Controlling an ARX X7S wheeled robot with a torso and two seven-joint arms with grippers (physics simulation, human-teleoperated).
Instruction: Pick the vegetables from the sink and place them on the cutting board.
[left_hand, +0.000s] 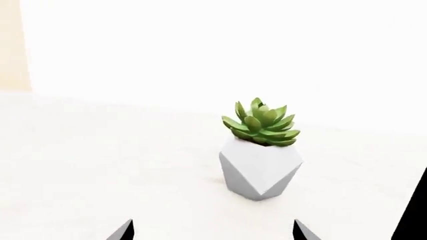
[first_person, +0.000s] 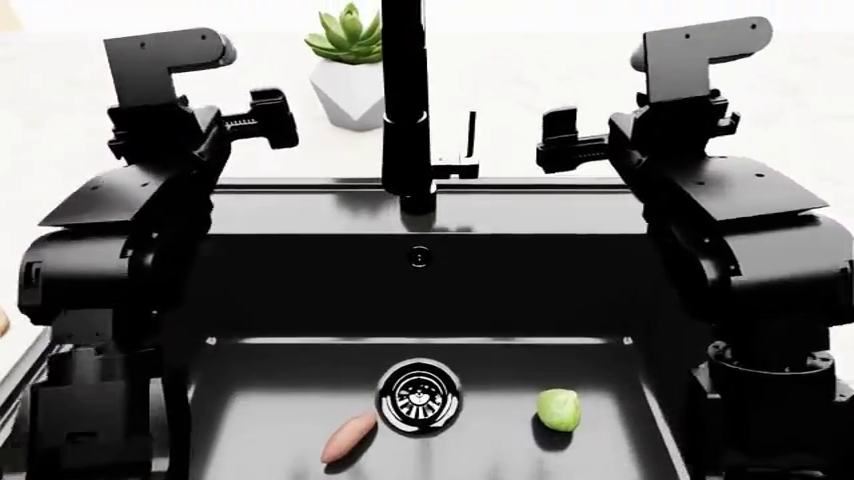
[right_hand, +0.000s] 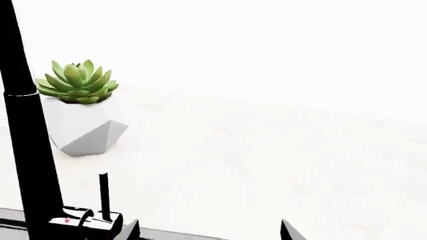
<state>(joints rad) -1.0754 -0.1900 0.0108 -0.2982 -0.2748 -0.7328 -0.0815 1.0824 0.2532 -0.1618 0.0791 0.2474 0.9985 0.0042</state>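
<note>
Tuber (first_person: 350, 437) left of drain (first_person: 419, 397), sprout (first_person: 558, 409) right.

A potted succulent (right_hand: 79, 82) in a white faceted pot stands on the white counter (right_hand: 267, 165), just beside the black faucet (right_hand: 30, 145).

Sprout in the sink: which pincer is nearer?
Right, marginally. The sprout lies right of the drain. The right pincer and left pincer both hover high above the counter behind the sink.

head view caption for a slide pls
Tuber and sprout lie beside the drain in the sink.
</note>
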